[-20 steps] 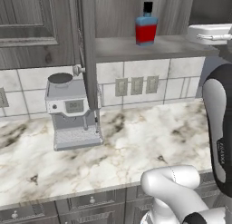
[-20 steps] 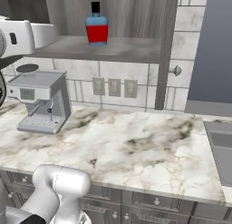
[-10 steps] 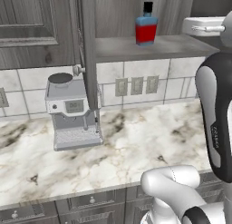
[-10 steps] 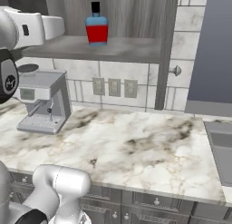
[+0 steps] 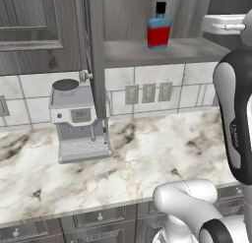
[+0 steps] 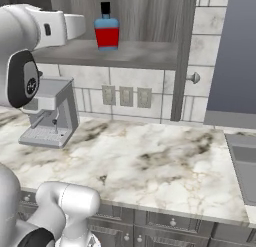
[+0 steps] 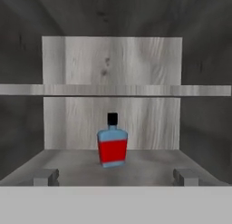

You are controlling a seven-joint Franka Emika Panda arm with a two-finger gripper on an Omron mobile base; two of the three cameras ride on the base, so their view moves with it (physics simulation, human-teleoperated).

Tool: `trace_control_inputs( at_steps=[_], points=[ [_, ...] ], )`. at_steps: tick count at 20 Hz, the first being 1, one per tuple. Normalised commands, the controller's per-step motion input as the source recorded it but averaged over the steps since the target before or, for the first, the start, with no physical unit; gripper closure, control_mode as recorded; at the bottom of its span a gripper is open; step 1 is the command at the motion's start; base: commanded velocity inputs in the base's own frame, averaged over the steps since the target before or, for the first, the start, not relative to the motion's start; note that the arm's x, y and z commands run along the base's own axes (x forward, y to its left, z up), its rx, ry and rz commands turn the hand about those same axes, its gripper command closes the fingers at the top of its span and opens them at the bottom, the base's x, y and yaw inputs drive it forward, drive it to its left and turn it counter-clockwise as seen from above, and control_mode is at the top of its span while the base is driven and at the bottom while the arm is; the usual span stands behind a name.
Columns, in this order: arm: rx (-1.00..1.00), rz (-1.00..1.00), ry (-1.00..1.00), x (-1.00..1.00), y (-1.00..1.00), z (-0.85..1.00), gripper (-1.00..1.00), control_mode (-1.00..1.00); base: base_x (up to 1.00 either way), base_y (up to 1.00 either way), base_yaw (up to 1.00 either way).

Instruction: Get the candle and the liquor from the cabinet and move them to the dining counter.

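Liquor (image 7: 112,144) stands upright on cabinet (image 7: 72,166) shelf.

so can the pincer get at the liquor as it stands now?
Probably yes. The liquor stands upright, alone on the open cabinet shelf, straight ahead of the open pincer, with nothing between them. It is not yet between the fingertips.

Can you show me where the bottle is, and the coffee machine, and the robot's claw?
bottle (image 7: 112,146), hand view, on its red lower part.
coffee machine (image 5: 78,120), left base view, on its front panel.
claw (image 7: 116,177), hand view, midway between its two open fingertips.
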Motion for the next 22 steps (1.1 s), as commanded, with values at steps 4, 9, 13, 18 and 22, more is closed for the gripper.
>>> trace_control_inputs(
  at_steps=[4, 9, 13, 18, 22],
  points=[
    [0.0, 0.0, 0.0, 0.21, -0.01, 0.0, -1.0, -1.0, 0.0, 0.0, 0.0],
    [0.0, 0.0, 0.0, 0.38, 0.0, 0.0, -1.0, -1.0, 0.0, 0.0, 0.0],
    [0.0, 0.0, 0.0, 0.4, 0.0, 0.0, -1.0, -1.0, 0.0, 0.0, 0.0],
    [0.0, 0.0, 0.0, 0.42, 0.0, 0.0, -1.0, -1.0, 0.0, 0.0, 0.0],
    [0.0, 0.0, 0.0, 0.47, 0.0, 0.0, -1.0, -1.0, 0.0, 0.0, 0.0]
  ],
)
